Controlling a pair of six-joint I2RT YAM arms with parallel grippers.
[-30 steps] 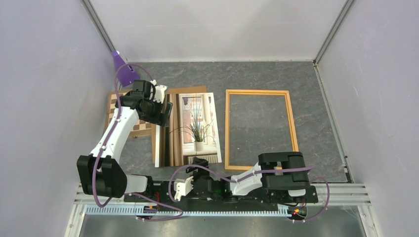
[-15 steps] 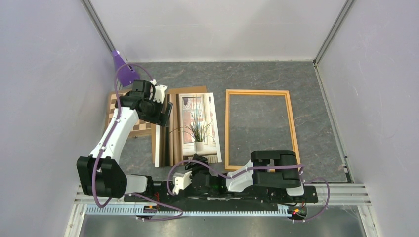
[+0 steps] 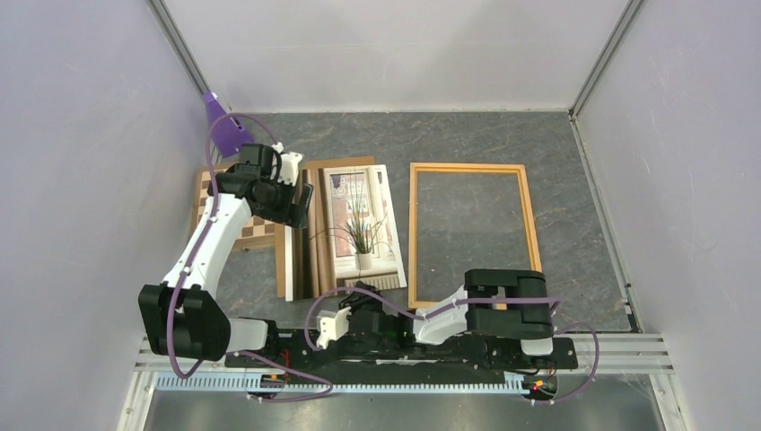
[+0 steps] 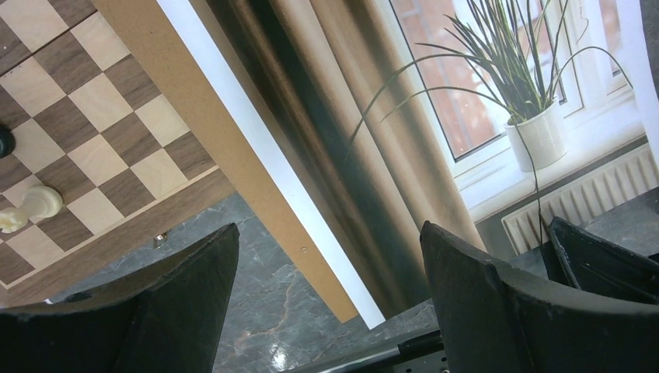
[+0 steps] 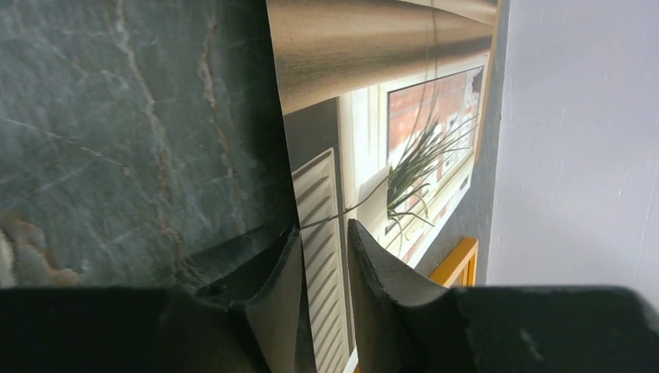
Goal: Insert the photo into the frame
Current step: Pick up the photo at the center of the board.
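The photo (image 3: pixel 359 224) of a spiky potted plant lies left of centre, partly over a brown backing board (image 3: pixel 281 260). To its right lies the frame (image 3: pixel 414 233), light orange and with nothing inside it. My right gripper (image 3: pixel 359 292) is low at the photo's near edge. In the right wrist view its jaws (image 5: pixel 324 225) stand narrowly open with that edge of the photo (image 5: pixel 373 47) between them, and the frame (image 5: pixel 455 260) shows beyond. My left gripper (image 3: pixel 299 203) hovers wide open (image 4: pixel 328 227) above the photo's left edge (image 4: pixel 435 116), holding nothing.
A brown-and-white chessboard (image 3: pixel 256 232) lies under the board's left side, with a white pawn (image 4: pixel 31 206) on it. A purple object (image 3: pixel 224 130) sits at the back left. Walls enclose the grey table on three sides.
My right gripper slid forward to the photo's near edge and narrowed its jaws around it. The photo shifted slightly right and turned on the board. The left arm stayed still.
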